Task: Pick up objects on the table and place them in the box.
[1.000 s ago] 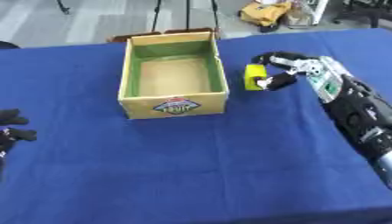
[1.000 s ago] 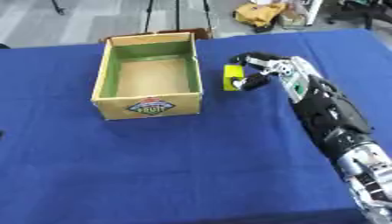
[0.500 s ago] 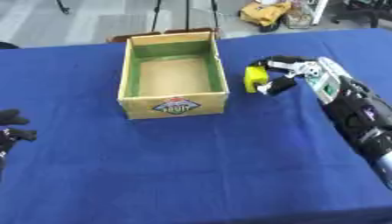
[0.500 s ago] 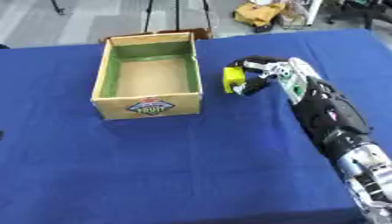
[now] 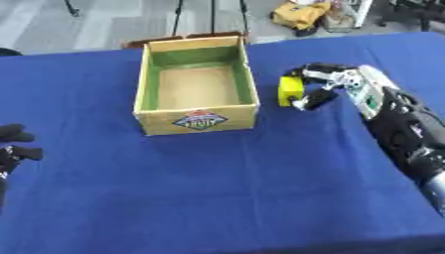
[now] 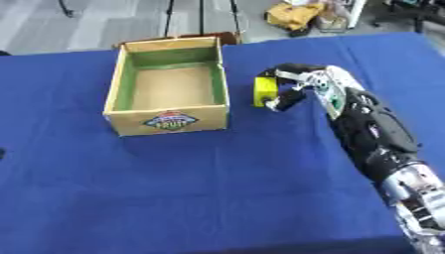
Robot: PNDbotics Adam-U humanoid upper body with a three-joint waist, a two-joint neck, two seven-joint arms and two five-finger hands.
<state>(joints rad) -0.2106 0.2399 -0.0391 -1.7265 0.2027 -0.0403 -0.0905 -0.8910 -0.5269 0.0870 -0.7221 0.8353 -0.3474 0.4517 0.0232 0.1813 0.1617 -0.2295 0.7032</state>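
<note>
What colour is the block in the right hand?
Yellow. The block, pinched by the right hand, shows best in the left eye view.

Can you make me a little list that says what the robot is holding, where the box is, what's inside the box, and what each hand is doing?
holding: small yellow block, pinched by the right hand
block position: just right of the box, outside it
box: open cardboard box with green inner walls and a label on the front, on the blue table
inside box: nothing visible, only the bare brown floor
left hand: left hand at the left edge of the table, touching nothing; cannot tell how its fingers are
</note>
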